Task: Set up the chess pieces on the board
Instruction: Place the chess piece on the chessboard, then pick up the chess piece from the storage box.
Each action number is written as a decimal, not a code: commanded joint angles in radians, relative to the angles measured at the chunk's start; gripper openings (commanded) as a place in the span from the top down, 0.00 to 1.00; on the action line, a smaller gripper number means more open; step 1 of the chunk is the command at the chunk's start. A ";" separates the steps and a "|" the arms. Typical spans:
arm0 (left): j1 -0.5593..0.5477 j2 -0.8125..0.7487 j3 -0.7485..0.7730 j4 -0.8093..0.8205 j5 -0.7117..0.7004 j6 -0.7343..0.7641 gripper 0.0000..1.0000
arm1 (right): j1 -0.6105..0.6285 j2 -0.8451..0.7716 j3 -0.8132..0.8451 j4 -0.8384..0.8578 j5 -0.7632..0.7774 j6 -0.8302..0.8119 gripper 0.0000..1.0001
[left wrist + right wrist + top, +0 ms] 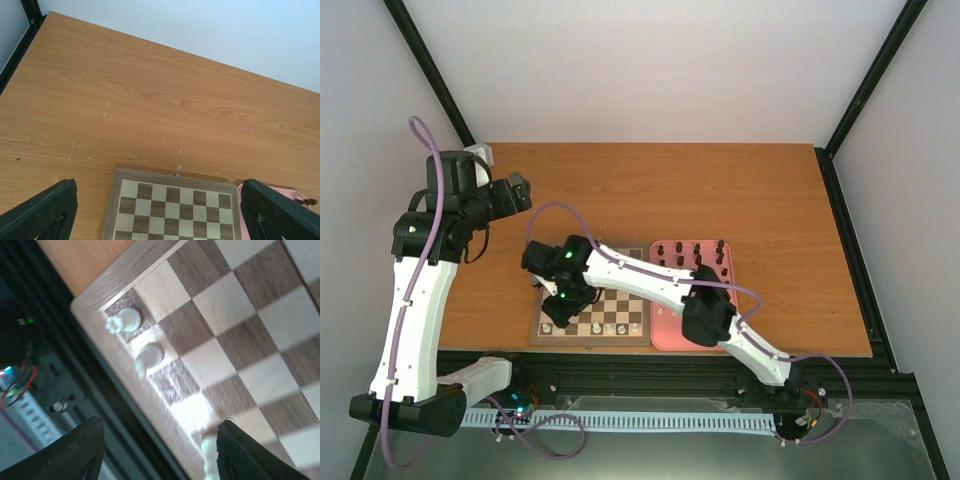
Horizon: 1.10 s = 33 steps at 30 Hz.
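While one board point(620, 300) and one pink tray point(665, 335) lie side by side, touching, at the near edge of the table point(770, 220), the pieces are split between them. The right wrist view shows three cream chess pieces point(125, 320) upright along the board's near edge row: one in the corner square, one next to it, and a third farther along. The dark chess pieces point(692, 262) stand in rows on the tray, about a dozen, too small to count surely.

Only the right arm is at work. The right arm stretches across the tray and bends down over the board's near left corner. Its end effector point(159, 440) has its fingers apart, gripping nothing, and the third cream piece stands just beside one finger. The left arm is folded upright off the board's left side, with its end effector point(160, 210) spread wide and empty above the table.
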 commanded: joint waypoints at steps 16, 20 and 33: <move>-0.012 0.030 0.026 0.010 0.002 0.011 0.00 | -0.200 -0.720 -0.869 0.002 0.278 0.254 0.47; -0.012 0.040 0.028 0.010 0.001 0.012 0.00 | -0.273 -0.811 -1.050 0.065 0.250 0.290 0.52; -0.012 0.040 0.017 0.004 -0.021 0.019 0.00 | -0.288 -0.796 -1.256 0.175 0.207 0.271 0.53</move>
